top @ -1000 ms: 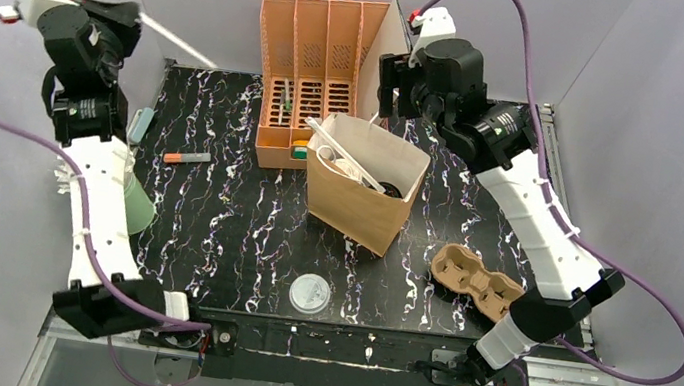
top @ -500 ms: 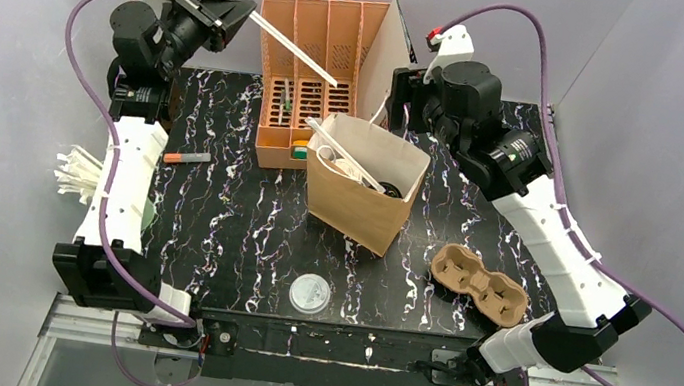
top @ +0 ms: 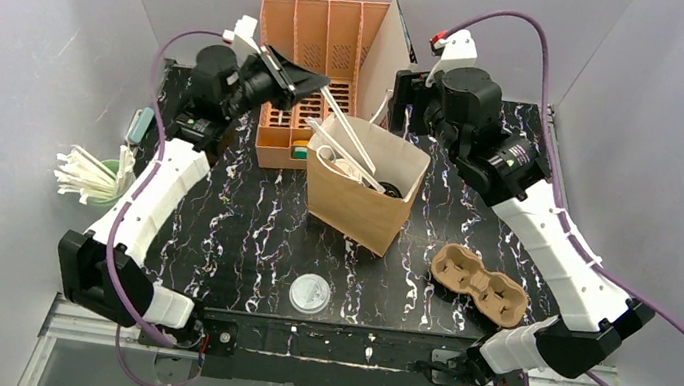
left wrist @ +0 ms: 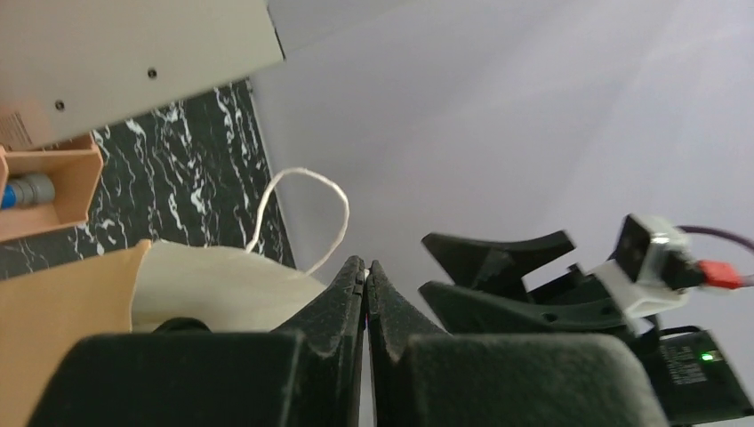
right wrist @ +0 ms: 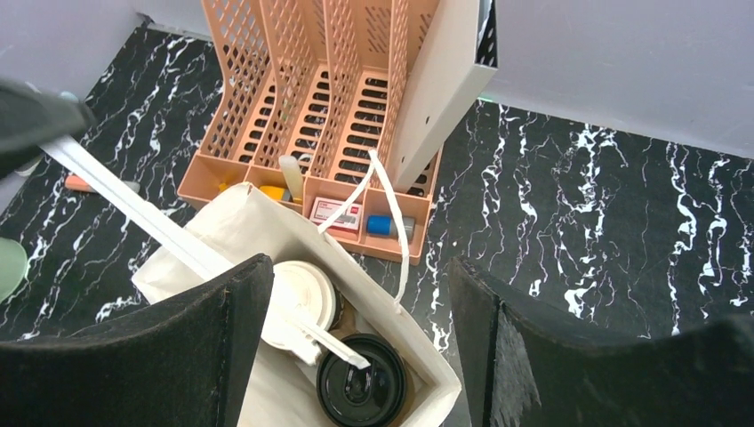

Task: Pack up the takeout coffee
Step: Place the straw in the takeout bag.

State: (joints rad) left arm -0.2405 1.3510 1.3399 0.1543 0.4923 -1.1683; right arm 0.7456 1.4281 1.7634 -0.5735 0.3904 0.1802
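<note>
The takeout coffee stands inside the brown paper bag (top: pixel 357 200); only its black lid (right wrist: pixel 360 387) shows, beside a white-lidded cup (right wrist: pixel 298 298). The lid also shows in the top view (top: pixel 397 191). My left gripper (top: pixel 318 84) is above the bag's back left corner. It is shut on a white straw (top: pixel 347 131) that slants down into the bag's mouth. In the left wrist view the jaws (left wrist: pixel 364 264) are pressed together with a thin white sliver between them. Another straw (top: pixel 348 159) lies in the bag. My right gripper (top: pixel 410 112) hovers open and empty over the bag's back right (right wrist: pixel 356 276).
An orange file organizer (top: pixel 318 48) stands behind the bag, with a grey divider (right wrist: pixel 445 89). A cardboard cup carrier (top: pixel 479 283) lies at the right. A flat white lid (top: pixel 310 293) lies near the front edge. A green cup of straws (top: pixel 103 178) stands at the left.
My left arm has swung from the back left corner rightward over the organizer, carrying the straw, whose end now reaches the bag. The right gripper has shifted only slightly.
</note>
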